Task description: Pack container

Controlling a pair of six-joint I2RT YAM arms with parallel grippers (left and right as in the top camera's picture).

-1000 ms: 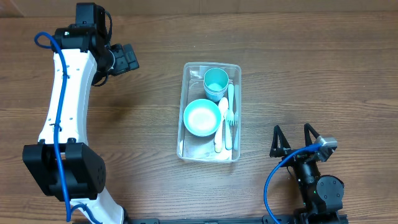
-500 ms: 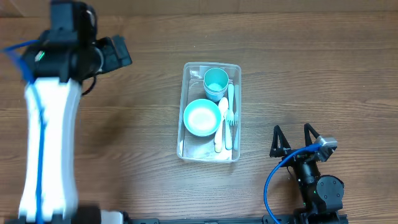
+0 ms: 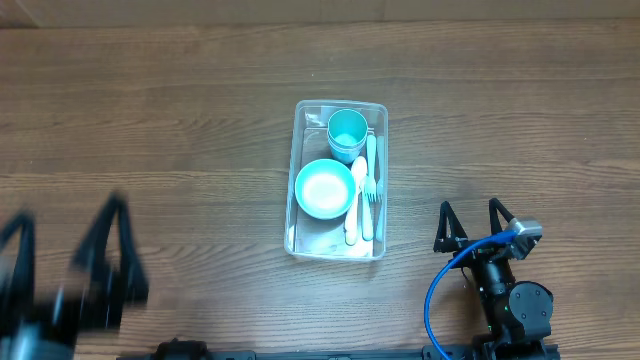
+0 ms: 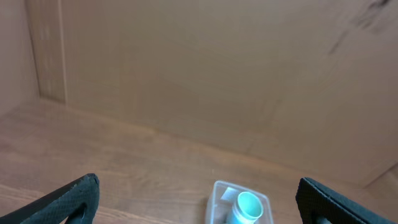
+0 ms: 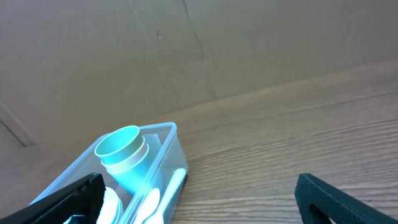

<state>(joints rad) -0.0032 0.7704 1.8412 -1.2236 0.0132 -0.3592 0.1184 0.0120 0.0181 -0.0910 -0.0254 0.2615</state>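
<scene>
The clear rectangular container (image 3: 318, 240) sits mid-table. It holds a teal cup (image 3: 347, 133), a light-blue bowl (image 3: 325, 189) and pale utensils (image 3: 366, 196) along its right wall. My left gripper (image 3: 65, 252) is a blur near the front left edge, open and empty, far from the tub. In the left wrist view the left gripper (image 4: 198, 182) frames the distant container (image 4: 219, 190) and cup (image 4: 248, 206). My right gripper (image 3: 470, 222) rests open and empty to the tub's lower right. In the right wrist view the right gripper (image 5: 199, 186) has the container (image 5: 169, 132) and cup (image 5: 124, 155) by its left finger.
A brown cardboard wall (image 4: 205, 68) runs behind the wooden table (image 3: 200, 150). The right arm's base and blue cable (image 3: 440, 290) sit at the front right edge.
The left arm has swung from the far left back corner down to the front left edge and is blurred with motion. The right arm and the tub's contents are unchanged.
</scene>
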